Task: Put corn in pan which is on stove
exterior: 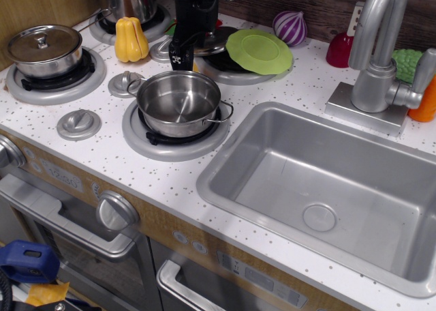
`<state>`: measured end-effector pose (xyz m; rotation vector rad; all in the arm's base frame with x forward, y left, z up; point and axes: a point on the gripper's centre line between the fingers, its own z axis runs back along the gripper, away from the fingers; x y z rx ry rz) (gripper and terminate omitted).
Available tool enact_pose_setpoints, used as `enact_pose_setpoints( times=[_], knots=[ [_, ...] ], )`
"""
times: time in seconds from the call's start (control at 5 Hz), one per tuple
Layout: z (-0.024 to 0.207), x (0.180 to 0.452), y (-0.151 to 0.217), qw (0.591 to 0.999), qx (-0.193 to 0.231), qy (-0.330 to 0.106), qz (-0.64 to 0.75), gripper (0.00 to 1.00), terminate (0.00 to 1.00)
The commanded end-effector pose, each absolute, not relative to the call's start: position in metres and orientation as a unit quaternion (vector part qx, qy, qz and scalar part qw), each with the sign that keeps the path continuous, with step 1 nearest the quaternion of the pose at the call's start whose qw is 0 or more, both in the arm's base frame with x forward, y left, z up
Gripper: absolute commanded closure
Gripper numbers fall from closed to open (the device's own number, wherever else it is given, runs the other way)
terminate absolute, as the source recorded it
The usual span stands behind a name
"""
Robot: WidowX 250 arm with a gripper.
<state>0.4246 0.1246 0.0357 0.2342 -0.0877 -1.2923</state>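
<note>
The pan, a shiny lidless steel pot with wire loop handles, sits empty on the front middle burner of the stove. My black gripper hangs down from the top, just behind the pan's far rim, fingertips low near the cooktop. A small sliver of yellow shows at the gripper's right side, behind the pan; it may be the corn, mostly hidden by the fingers and the pan rim. I cannot tell whether the jaws are open or shut.
A yellow-orange squash toy stands left of the gripper. A lidded steel pot is on the left burner, a taller pot at the back. A green plate, purple onion, faucet and sink are to the right.
</note>
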Motion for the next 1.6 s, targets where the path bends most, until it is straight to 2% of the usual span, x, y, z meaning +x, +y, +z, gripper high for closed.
enact_pose_setpoints(
  times=[0.0,0.2,0.4,0.8,1.4],
  knots=[
    [0.036,0.425,0.125,0.791,0.109,-0.041,-0.601,0.00,0.00],
    [0.033,0.425,0.125,0.792,0.104,-0.047,-0.600,0.00,0.00],
    [0.032,0.425,0.125,0.796,0.108,-0.045,-0.595,1.00,0.00],
    [0.051,0.423,0.119,0.793,0.120,-0.023,-0.596,1.00,0.00],
    [0.105,0.405,0.107,0.786,0.176,0.038,-0.592,1.00,0.00]
  ],
)
